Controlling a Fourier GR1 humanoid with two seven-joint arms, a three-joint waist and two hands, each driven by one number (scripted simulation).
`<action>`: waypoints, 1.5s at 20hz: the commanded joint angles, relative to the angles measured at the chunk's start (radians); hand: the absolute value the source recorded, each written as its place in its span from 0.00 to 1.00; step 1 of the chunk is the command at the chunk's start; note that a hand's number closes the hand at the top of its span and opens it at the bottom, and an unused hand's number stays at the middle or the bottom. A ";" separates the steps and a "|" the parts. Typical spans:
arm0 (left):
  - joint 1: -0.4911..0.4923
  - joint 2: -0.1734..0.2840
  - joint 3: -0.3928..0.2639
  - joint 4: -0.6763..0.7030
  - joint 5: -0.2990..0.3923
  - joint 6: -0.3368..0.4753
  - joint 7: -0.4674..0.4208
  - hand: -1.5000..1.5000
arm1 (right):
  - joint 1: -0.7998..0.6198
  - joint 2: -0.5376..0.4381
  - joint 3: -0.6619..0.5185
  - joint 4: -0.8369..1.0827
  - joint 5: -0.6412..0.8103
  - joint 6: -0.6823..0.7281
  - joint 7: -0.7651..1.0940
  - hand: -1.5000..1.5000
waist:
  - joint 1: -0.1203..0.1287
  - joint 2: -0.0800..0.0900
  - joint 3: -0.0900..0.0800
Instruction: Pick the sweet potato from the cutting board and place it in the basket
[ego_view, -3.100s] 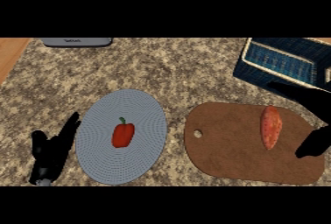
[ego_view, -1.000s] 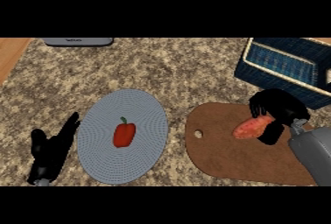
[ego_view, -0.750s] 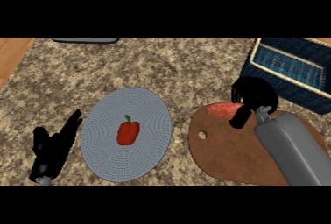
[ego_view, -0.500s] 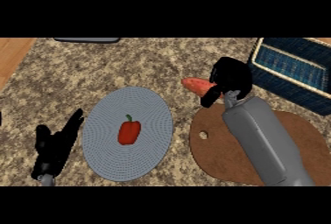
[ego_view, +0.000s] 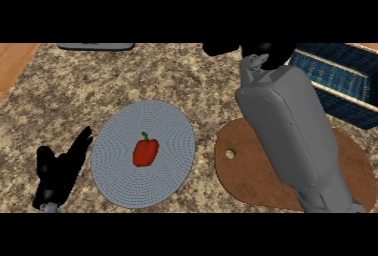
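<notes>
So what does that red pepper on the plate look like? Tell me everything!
The red pepper is small, shiny red and a bit blocky, with a thin dark green stem poking up at its top. It looks whole, not cut. It lies near the middle of the round grey plate, which has fine ring lines all over. Nothing else touches it. The left hand sits off to the plate's left, and the brown cutting board is to the plate's right.

Smooth grey forearm (ego_view: 295, 140) casings end in black hands with slim fingers (ego_view: 80, 142).
</notes>
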 joint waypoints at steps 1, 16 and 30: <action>0.068 -0.020 -0.013 0.085 0.004 -0.003 0.033 0.50 | -0.175 -0.020 -0.079 0.002 0.059 -0.008 0.143 1.00 | -0.020 0.004 -0.014; 0.062 -0.036 -0.005 0.090 -0.028 0.011 0.029 0.50 | -0.383 -0.254 -0.339 0.238 0.104 0.072 0.070 1.00 | -0.035 0.009 -0.012; 0.048 -0.038 0.029 0.072 -0.006 -0.019 0.041 0.50 | -0.328 -0.369 -0.441 0.487 0.045 -0.072 -0.133 1.00 | -0.019 0.014 -0.012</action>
